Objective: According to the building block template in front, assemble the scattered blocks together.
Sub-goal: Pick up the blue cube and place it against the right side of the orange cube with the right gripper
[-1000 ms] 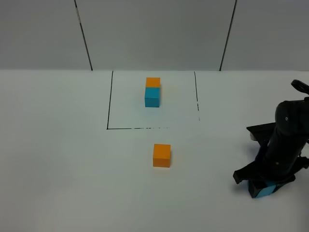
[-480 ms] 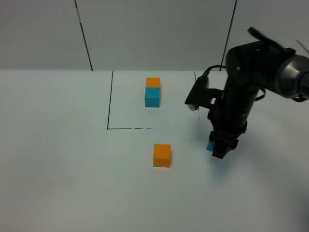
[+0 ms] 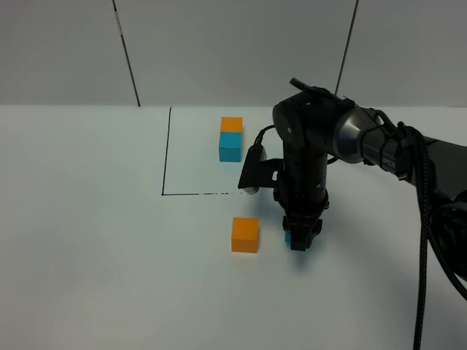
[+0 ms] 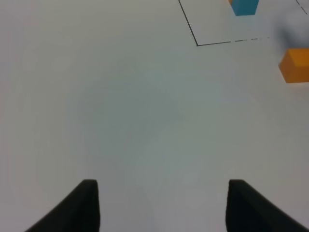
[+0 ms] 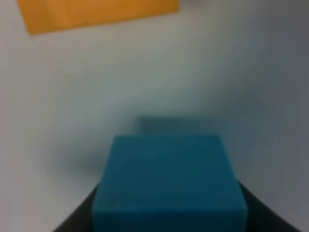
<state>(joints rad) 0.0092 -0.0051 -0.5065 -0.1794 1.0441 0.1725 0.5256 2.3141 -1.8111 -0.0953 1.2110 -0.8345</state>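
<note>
Currently, high camera: right arm point(image 3: 305, 157) reaches in past the middle of the white table point(image 3: 87, 255), wrist pointing straight down. Right gripper point(image 3: 299, 239) sits low, just right of the loose orange block point(image 3: 244, 235), with a small gap between them. Only a sliver of the loose cyan block point(image 3: 287, 236) shows at the gripper's left edge, pinched in the jaws. Can't tell if it touches the table or hangs just off it. Farther back, the template point(image 3: 230, 138) sits inside the black outlined square point(image 3: 166, 160), with its orange cube behind and its cyan cube in front, touching. The loose orange block lies outside that square, just in front of its near line.

Left wrist camera: left gripper point(image 4: 163, 198) hangs over bare table. Its two dark fingertips point(image 4: 89, 205) are moderately apart with nothing between them. The loose orange block point(image 4: 295, 65) is well away from the gripper. The square's corner point(image 4: 197, 45) and the template's cyan cube point(image 4: 245, 7) lie beyond it.

Right wrist camera: loose cyan block point(image 5: 169, 179) is close up, clamped between the dark fingers point(image 5: 79, 220) of the right gripper point(image 5: 166, 217). The loose orange block point(image 5: 96, 14) is ahead of it, blurred and not touching, with bare table between.
</note>
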